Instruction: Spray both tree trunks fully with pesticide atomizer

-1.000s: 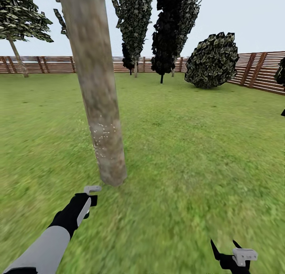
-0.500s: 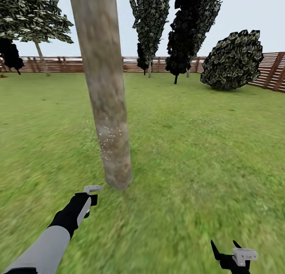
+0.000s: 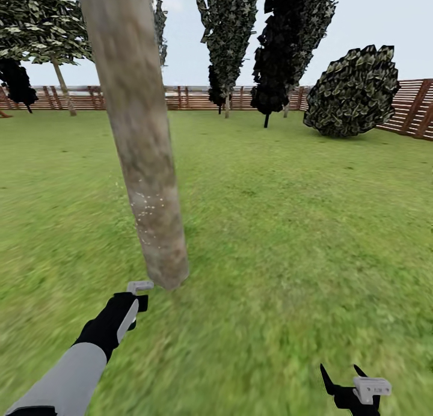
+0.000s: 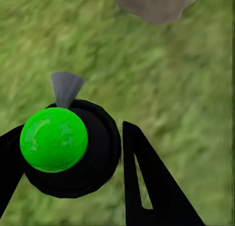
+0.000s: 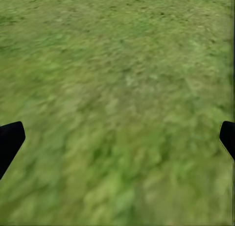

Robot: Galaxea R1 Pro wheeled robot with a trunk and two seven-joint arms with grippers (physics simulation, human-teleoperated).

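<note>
Closer and further left than half a second ago, the tree trunk (image 3: 141,157) now leans across your head view, while the fence (image 3: 198,97) and bush (image 3: 352,91) have kept their places: your viewpoint has slid sideways rather than turned. From the head camera, your left gripper (image 3: 139,288) sits just beside the trunk's base, and pale specks dot the bark above it. Your right gripper (image 3: 355,387) hangs low over the lawn (image 3: 288,223), well apart from the trunk, likely parked out of the way.

Through the left wrist camera, your left gripper (image 4: 73,177) is clamped around the pesticide atomizer (image 4: 68,147), green cap facing the lens, grey nozzle aimed toward the trunk foot.

Through the right wrist camera, your fingertips (image 5: 10,140) sit spread wide over bare grass, holding nothing.
</note>
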